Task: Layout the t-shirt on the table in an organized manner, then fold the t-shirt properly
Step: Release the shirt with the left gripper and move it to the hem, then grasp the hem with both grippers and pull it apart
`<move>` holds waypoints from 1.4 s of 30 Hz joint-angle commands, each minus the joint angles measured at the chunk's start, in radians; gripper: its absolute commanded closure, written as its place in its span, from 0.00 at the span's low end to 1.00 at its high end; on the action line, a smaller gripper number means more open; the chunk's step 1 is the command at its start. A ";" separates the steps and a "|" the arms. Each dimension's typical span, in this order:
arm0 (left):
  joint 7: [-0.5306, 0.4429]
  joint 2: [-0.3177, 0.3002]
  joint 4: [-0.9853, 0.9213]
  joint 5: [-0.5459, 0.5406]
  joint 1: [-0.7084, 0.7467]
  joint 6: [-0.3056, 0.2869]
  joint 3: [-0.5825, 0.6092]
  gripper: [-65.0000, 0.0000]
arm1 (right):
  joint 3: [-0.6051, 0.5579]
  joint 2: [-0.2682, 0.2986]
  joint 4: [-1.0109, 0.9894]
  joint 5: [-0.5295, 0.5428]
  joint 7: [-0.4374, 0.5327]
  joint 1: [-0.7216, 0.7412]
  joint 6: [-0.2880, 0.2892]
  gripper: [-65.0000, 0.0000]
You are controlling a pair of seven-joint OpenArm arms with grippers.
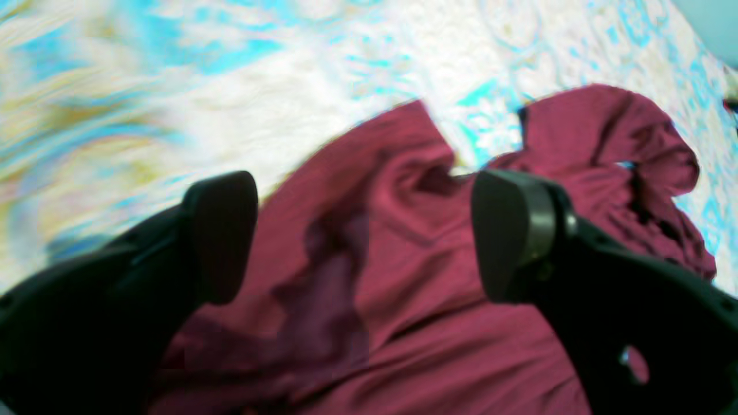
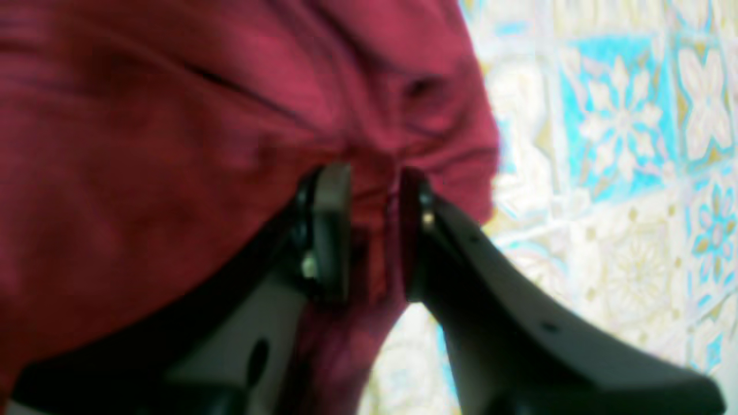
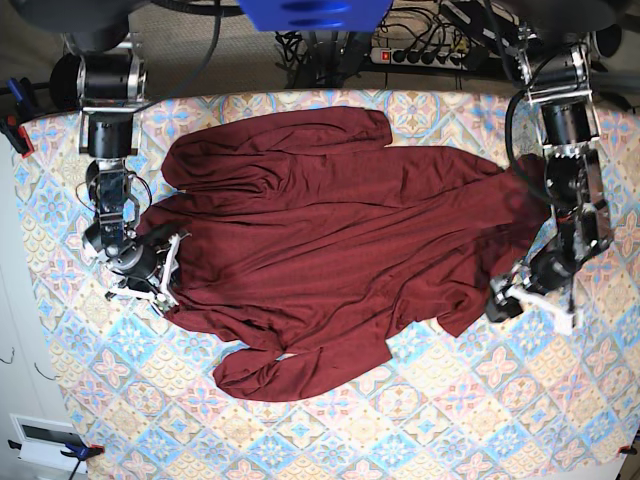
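Maroon knit, the t-shirt (image 3: 330, 250) sprawls rumpled across the bench (image 3: 480, 420), long axis running between the arms, its one edge pinched in the right hand (image 3: 160, 272) while the left hand (image 3: 520, 295), jaws wide and empty, hovers at the opposite edge.

Left gripper (image 1: 363, 236) wide apart, right gripper (image 2: 375, 230) pinched (narrow gap)

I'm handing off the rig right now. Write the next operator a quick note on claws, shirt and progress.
Right claw: shut on a bunch of the t-shirt at its edge.
Left claw: open, above the shirt's other side, holding nothing.
T-shirt: spread across the table but wrinkled, sleeves bunched.
Done: rough spread.
Left: flatten, straighten the sleeves, then fold.
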 commanded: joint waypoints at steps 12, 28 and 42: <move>-0.255 0.106 -0.448 0.265 -0.277 0.000 0.225 0.11 | 0.089 0.021 0.335 0.003 0.013 -0.147 -0.015 0.79; -0.390 0.157 -0.773 0.472 -0.385 0.000 0.423 0.54 | 0.088 -0.044 0.381 0.003 0.013 -0.165 -0.015 0.79; -0.349 0.017 -0.659 0.426 -0.339 0.007 0.389 1.00 | 0.072 -0.067 0.409 0.003 0.011 -0.167 -0.013 0.79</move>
